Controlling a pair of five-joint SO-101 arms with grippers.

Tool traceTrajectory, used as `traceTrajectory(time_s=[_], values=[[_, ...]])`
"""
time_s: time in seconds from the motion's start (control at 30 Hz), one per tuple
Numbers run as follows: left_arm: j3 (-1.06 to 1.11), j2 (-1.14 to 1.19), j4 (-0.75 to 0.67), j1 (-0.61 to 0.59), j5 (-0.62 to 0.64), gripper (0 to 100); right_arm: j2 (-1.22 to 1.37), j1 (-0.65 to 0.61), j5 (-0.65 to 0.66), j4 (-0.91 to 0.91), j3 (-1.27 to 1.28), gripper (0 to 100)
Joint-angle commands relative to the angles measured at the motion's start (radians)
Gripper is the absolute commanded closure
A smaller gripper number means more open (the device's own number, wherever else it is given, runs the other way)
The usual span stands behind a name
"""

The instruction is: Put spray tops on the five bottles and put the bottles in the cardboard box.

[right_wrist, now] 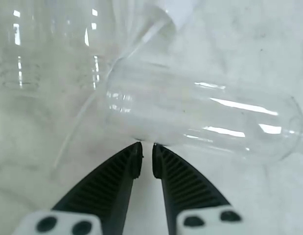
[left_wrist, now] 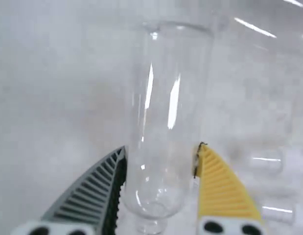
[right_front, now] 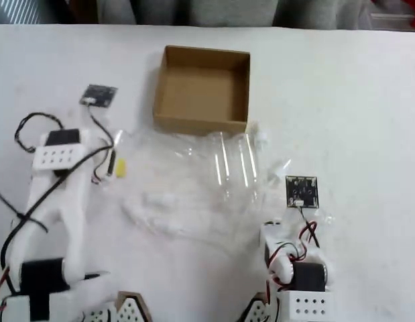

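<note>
A white table [right_front: 354, 100] with a faintly marbled surface carries an open, brown cardboard box [right_front: 200, 125] near its far edge. Clear plastic bottles [right_front: 234, 164] lie on their sides in a loose cluster just in front of the box, with a white spray top [right_wrist: 173, 11] and its thin tube among them. The left arm [right_front: 60, 188] stretches along the table to the box's left and nearer the camera. Its left hand [left_wrist: 161, 152], one finger grey and one yellow, is spread either side of one transparent bottle [left_wrist: 166, 98] near the neck. The right arm [right_front: 294, 275] sits folded well in front of the box. Its black right hand [right_wrist: 147, 149] is pressed almost together, gripping nothing, tips at the side of another lying bottle [right_wrist: 200, 117].
</note>
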Motion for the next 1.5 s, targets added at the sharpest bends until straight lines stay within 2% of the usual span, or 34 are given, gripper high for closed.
traceTrajectory(time_s=[0.0, 0.13, 0.27, 0.43, 0.53, 0.67, 0.77, 0.9, 1.03, 1.13, 1.33, 1.4, 1.47], values=[[0.025, -0.134, 0.009, -0.051, 0.224, 85, -0.010, 0.008, 0.012, -0.002, 0.008, 97.7], [0.057, -0.173, -0.014, -0.062, 0.473, 85, -0.010, 0.008, 0.012, -0.002, 0.008, 97.8], [0.126, -0.171, -0.132, -0.059, 0.571, 85, -0.010, 0.008, 0.012, -0.002, 0.008, 97.8], [0.293, -0.171, -0.390, -0.059, 0.677, 84, -0.010, 0.008, 0.012, -0.002, 0.008, 97.8], [0.374, -0.174, -0.489, -0.059, 0.680, 77, -0.010, 0.008, 0.012, -0.002, 0.008, 97.8], [0.396, -0.179, -0.466, -0.061, 0.677, 61, -0.010, 0.008, 0.012, -0.002, 0.008, 97.8], [0.377, -0.180, -0.399, -0.065, 0.585, 58, -0.010, 0.008, 0.012, -0.002, 0.008, 97.8], [0.316, -0.180, -0.282, -0.067, 0.474, 60, -0.010, 0.008, 0.012, -0.002, 0.008, 97.8], [0.227, -0.180, -0.176, -0.067, 0.307, 64, -0.010, 0.008, 0.012, -0.002, 0.008, 97.8], [0.155, -0.180, -0.138, -0.067, 0.180, 71, -0.010, 0.008, 0.012, -0.002, 0.008, 97.8], [0.009, -0.180, -0.140, -0.058, -0.089, 95, -0.010, 0.008, 0.012, -0.002, 0.008, 97.8], [-0.035, -0.179, -0.140, -0.041, -0.153, 98, -0.010, 0.008, 0.012, -0.002, 0.008, 97.8], [-0.063, -0.174, -0.140, -0.019, -0.164, 98, -0.010, 0.008, 0.012, -0.002, 0.008, 97.8]])
